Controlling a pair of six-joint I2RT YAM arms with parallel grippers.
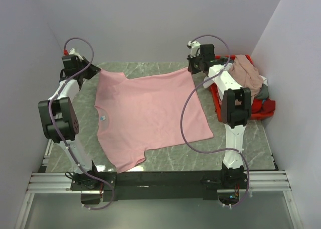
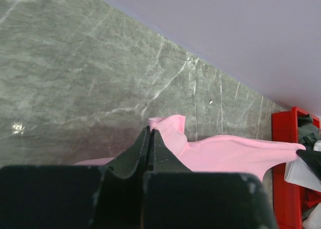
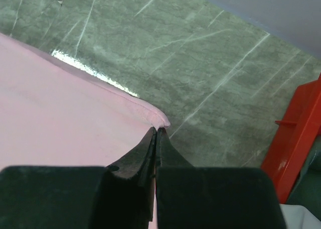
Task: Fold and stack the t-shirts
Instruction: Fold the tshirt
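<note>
A plain light pink t-shirt (image 1: 150, 113) is spread out with its far edge held up off the marble table (image 1: 165, 158), collar to the left and hem to the right. My left gripper (image 1: 95, 72) is shut on the tip of its far sleeve; in the left wrist view the jaws (image 2: 150, 131) pinch the pink cloth (image 2: 225, 153). My right gripper (image 1: 193, 68) is shut on the far hem corner; in the right wrist view the jaws (image 3: 156, 131) pinch the corner of the shirt (image 3: 60, 118). A dusty rose shirt (image 1: 246, 73) and a grey one (image 1: 263, 92) are piled in the bin at the right.
A red plastic bin (image 1: 216, 96) stands at the right edge of the table, beside the right arm; it also shows in the left wrist view (image 2: 283, 153) and the right wrist view (image 3: 296, 143). Lilac walls close in the back and both sides.
</note>
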